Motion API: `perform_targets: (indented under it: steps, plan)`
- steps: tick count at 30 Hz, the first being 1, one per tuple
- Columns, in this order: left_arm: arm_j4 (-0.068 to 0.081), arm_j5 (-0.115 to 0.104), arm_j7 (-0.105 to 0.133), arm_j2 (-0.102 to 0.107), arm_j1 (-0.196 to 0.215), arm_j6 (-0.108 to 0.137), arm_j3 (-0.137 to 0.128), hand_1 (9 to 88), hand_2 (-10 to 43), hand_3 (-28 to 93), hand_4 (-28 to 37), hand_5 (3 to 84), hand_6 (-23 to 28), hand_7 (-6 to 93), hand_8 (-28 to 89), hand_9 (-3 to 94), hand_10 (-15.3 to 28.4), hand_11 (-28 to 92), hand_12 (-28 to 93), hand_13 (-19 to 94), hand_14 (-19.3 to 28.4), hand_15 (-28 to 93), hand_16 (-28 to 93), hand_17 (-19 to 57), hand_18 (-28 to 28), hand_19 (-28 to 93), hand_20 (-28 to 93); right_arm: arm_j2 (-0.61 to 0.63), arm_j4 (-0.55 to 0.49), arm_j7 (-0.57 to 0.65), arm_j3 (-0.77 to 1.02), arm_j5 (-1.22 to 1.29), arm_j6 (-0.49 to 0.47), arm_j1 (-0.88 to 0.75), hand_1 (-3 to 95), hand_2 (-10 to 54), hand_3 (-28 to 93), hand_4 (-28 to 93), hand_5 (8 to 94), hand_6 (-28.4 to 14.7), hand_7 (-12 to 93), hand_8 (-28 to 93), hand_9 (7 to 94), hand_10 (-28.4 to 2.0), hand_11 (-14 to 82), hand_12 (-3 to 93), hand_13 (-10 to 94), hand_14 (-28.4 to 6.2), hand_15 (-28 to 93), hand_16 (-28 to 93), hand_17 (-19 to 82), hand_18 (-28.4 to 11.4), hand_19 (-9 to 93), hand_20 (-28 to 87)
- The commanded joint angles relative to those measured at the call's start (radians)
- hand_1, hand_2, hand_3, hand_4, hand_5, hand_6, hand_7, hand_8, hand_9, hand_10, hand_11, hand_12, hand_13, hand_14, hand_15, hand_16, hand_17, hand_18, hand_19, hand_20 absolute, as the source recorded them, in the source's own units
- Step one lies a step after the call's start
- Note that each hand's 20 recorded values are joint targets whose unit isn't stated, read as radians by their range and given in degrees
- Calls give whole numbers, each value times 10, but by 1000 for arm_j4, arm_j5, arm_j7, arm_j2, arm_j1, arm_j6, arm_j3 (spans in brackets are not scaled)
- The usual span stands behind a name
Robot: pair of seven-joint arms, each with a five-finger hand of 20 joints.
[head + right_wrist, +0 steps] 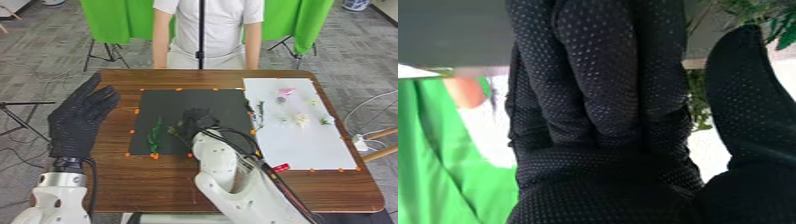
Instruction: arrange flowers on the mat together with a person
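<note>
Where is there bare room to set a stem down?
The white sheet is bare nearer the robot than its flowers; the dark mat along its far edge. It's crowded between the green stem and right hand.

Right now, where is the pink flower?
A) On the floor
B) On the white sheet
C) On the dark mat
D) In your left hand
B: the pink flower lies near the far end of the white sheet, to the right of the dark mat.
</note>
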Motion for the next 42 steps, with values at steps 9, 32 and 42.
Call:
perform_targets:
  steps: [9,32,42]
  plan:
    - [-10,-8,0,-9,44,23,-2,227,84,802,-209,404,113,109,-91,372,219,248,92,272,274,463,-105,-74,235,574,1,3,-90,-66,27,6,237,-49,269,20,694,-276,908,-4,144,-136,937,-136,248,152,775,-138,404,128,227,-204,821,-79]
    - [-30,-21,55,-15,154,64,-42,215,90,791,-229,402,112,108,-91,370,218,247,92,269,275,461,-104,-76,234,572,1,111,-494,-60,599,910,343,-415,186,95,712,-273,773,-41,116,-120,799,-190,197,134,641,-194,392,103,154,-204,699,22]
    - [-28,28,83,-28,181,89,-46,188,98,773,-283,368,83,98,-92,354,202,218,99,318,284,563,-119,-22,281,715,-13,16,-509,-460,916,1588,342,-692,124,119,771,-282,557,-50,108,-119,529,-202,120,107,436,-232,278,119,72,-209,519,113]
